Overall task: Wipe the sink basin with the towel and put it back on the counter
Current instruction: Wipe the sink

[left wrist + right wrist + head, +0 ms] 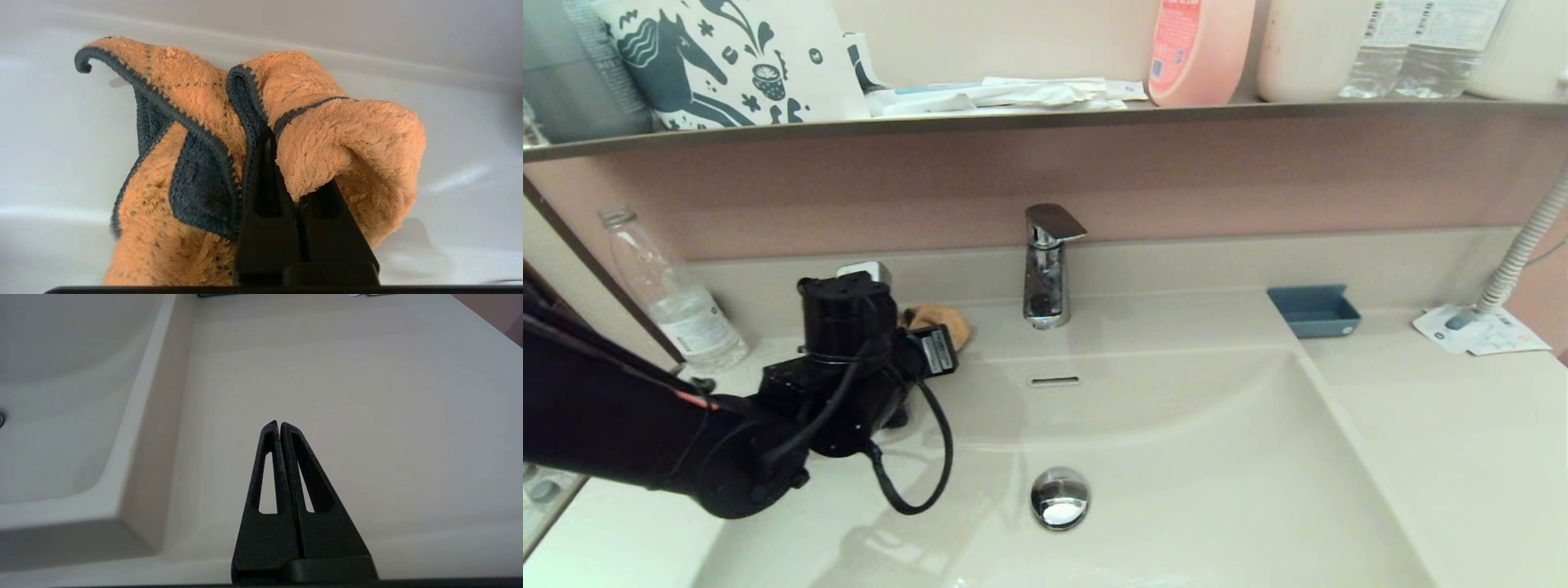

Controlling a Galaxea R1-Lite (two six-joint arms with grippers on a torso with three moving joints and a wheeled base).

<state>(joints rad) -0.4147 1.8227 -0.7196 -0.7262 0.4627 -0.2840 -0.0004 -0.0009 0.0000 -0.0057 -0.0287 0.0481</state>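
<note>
The sink basin [1176, 457] is lying wide and bare in front of and below the left gripper [286, 163], whose jaws are clenching a fold of the towel [196, 134]. The counter [347, 396] is flanking the basin on both sides. In the head view the towel is showing just beyond the left gripper's tip, at the back left corner of the basin, close beside the faucet [1045, 269]; whether it is resting on the counter ledge or hanging just over it is hard to tell. The right gripper [280, 426] is hovering over the right-hand counter, beside the basin edge, jaws pressed together on nothing.

What could go wrong, as a judgement:
- Only a pinch of cloth is sitting between the jaws, with most of the towel flopping loose around them, so dragging it across the basin wall may be pulling it free.
- The loose corners are trailing close to the faucet and could be snagging on it during a sweep.
- The bunched cloth may be wiping only a narrow strip.

Counted: one basin, one counter, one faucet, one towel, two grippers, one chrome drain plug [1059, 496], one blue tray [1313, 311] well away on the far side of the faucet from the left jaws.
</note>
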